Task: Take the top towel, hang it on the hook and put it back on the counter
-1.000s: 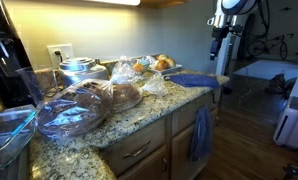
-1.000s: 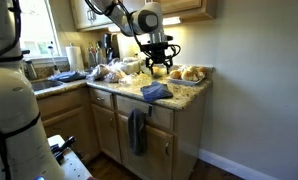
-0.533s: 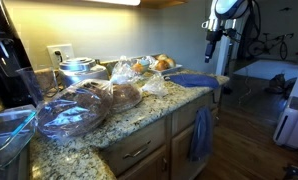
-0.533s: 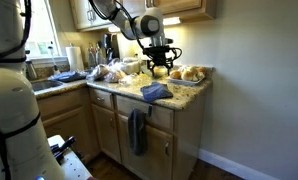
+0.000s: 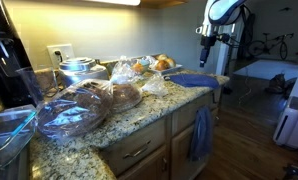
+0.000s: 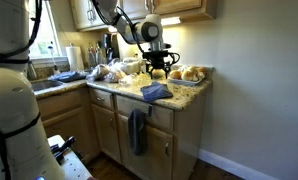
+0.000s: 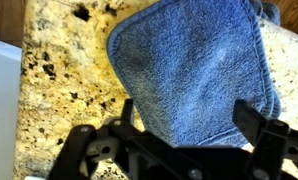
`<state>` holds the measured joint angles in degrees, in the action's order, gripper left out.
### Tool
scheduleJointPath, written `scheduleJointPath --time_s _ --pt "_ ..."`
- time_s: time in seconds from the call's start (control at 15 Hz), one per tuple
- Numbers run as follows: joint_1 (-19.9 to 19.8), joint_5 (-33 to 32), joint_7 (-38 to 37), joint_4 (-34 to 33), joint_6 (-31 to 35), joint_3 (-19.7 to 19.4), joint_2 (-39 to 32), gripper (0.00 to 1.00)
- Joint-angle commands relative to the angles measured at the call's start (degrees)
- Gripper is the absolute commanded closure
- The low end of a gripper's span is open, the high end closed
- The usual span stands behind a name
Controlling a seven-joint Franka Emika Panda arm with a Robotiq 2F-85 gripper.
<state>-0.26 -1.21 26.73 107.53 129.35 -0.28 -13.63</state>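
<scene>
The pincer is fully open and holds nothing. Its two fingers frame the towel, which lies flat on the counter directly below it and is not touched. I judge that the pincer is set over the middle of the towel so that a straight descent can pinch the cloth, with the jaws wide enough to take a fold of soft fabric. Only the wrist view shows the loops of the cloth and, at one side of the pincer, a second blue edge under the towel, so it seems to rest on another cloth. In an exterior view the pincer hangs well above the counter, a gap the wrist view hides. Lower, on the cabinet front, a darker towel hangs, probably on the hook, which I cannot see. To one side of the pincer, bagged bread crowds the counter.
</scene>
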Motion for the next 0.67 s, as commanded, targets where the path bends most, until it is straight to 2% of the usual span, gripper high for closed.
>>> scheduleJointPath --time_s 0.0,0.6 --pt "-1.0 0.3 1.3 -3.7 2.0 1.7 -4.2 0.00" --pt "-2.3 0.4 3.4 -8.0 6.8 4.2 -11.6 0.00"
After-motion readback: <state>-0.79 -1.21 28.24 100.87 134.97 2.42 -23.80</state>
